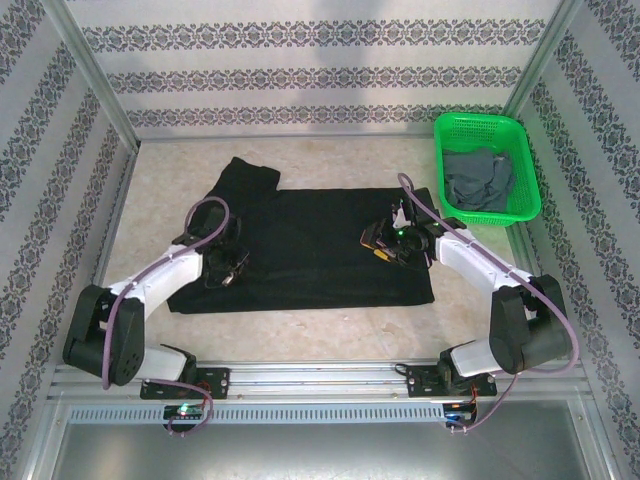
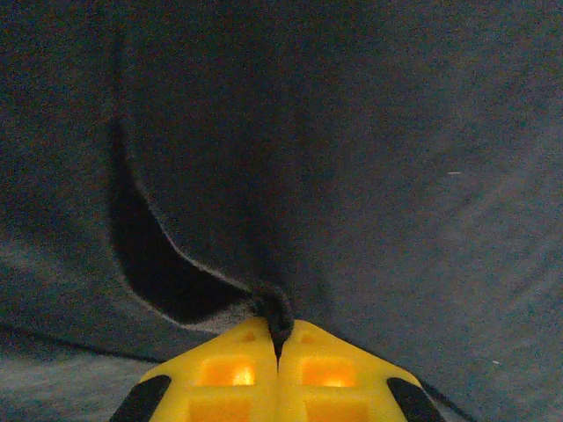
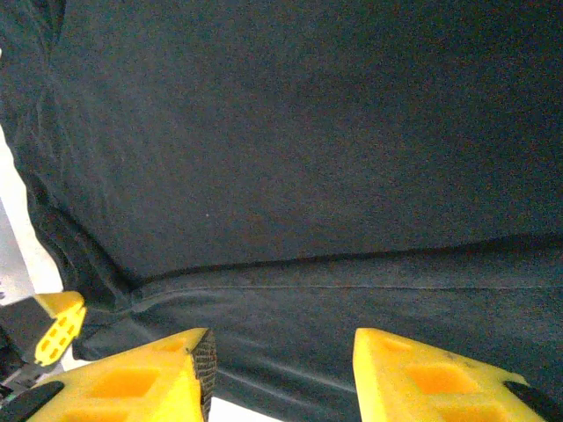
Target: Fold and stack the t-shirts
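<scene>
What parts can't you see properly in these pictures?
- Top view: the left hand has fingertips too small and dark to make out against the black t-shirt.
- Top view: the grey t-shirt lies bunched in the green basket, shape unclear.
- Right wrist view: the bottom edge cuts off the right hand.

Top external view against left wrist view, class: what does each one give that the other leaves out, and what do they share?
Top external gives the layout: the black t-shirt spread out, the right gripper over its right part, and the grey t-shirt in the green basket. Left wrist gives the close detail: the left gripper shut on a pinched-up ridge of that shirt. Shared: the black t-shirt and the left gripper.
</scene>
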Robot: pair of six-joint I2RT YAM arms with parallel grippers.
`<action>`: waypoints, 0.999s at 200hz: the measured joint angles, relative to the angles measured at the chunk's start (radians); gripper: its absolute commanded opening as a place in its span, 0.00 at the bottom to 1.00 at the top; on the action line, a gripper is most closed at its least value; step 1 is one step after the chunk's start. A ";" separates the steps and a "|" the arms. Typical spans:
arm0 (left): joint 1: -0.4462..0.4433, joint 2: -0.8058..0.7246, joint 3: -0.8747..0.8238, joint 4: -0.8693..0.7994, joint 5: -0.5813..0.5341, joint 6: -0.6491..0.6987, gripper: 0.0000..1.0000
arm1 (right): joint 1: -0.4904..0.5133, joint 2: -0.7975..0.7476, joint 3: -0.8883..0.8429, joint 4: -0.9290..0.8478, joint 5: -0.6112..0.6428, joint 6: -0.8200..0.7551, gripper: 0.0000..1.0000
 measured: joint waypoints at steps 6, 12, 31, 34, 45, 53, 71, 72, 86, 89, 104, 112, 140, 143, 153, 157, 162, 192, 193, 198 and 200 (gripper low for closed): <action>-0.002 0.018 0.029 -0.007 0.002 0.018 0.00 | 0.000 -0.001 0.002 0.000 0.000 0.001 0.46; -0.004 0.039 0.061 -0.014 0.003 0.037 0.00 | 0.000 -0.002 0.004 0.000 0.000 0.004 0.45; -0.021 0.108 0.148 -0.034 0.011 0.096 0.00 | 0.000 -0.003 0.011 -0.005 0.000 0.005 0.44; -0.024 0.120 0.161 -0.040 0.012 0.107 0.00 | 0.000 -0.003 0.013 -0.007 0.000 0.005 0.43; -0.040 0.163 0.208 -0.064 0.016 0.141 0.00 | -0.001 -0.003 0.019 -0.013 0.000 0.005 0.44; -0.050 0.195 0.243 -0.086 0.018 0.169 0.00 | -0.001 -0.004 0.021 -0.013 0.000 0.005 0.43; -0.068 0.265 0.319 -0.136 0.019 0.230 0.00 | -0.003 -0.006 0.024 -0.019 0.000 0.007 0.44; -0.070 0.270 0.325 -0.140 0.019 0.235 0.00 | -0.003 -0.006 0.024 -0.019 0.000 0.007 0.43; -0.083 0.320 0.380 -0.180 0.018 0.283 0.00 | -0.003 -0.008 0.024 -0.027 0.000 0.008 0.43; -0.086 0.330 0.391 -0.190 0.017 0.292 0.00 | -0.003 -0.008 0.024 -0.029 0.000 0.008 0.43; -0.098 0.365 0.433 -0.223 0.017 0.333 0.00 | -0.003 -0.008 0.024 -0.034 0.000 0.009 0.43; -0.102 0.378 0.447 -0.235 0.014 0.352 0.00 | -0.003 -0.008 0.024 -0.036 0.000 0.011 0.43; -0.108 0.398 0.463 -0.256 0.014 0.395 0.06 | -0.003 -0.009 0.024 -0.039 0.000 0.013 0.43; -0.108 0.400 0.465 -0.257 0.014 0.397 0.11 | -0.003 -0.010 0.024 -0.039 0.000 0.013 0.43; -0.109 0.408 0.472 -0.258 0.014 0.409 0.34 | -0.003 -0.012 0.023 -0.040 0.000 0.014 0.43; -0.110 0.411 0.475 -0.257 0.014 0.416 0.40 | -0.003 -0.014 0.023 -0.042 0.000 0.015 0.44; -0.111 0.415 0.478 -0.257 0.014 0.420 0.45 | -0.003 -0.016 0.023 -0.044 0.000 0.015 0.44; -0.112 0.400 0.496 -0.267 -0.023 0.438 0.51 | -0.004 -0.039 0.003 -0.061 0.021 0.015 0.44; -0.112 0.399 0.496 -0.268 -0.024 0.438 0.51 | -0.005 -0.040 0.001 -0.062 0.023 0.015 0.44; -0.112 0.383 0.494 -0.270 -0.035 0.437 0.50 | -0.006 -0.046 -0.006 -0.069 0.029 0.014 0.43; -0.112 0.378 0.494 -0.272 -0.036 0.436 0.50 | -0.007 -0.047 -0.008 -0.071 0.030 0.015 0.43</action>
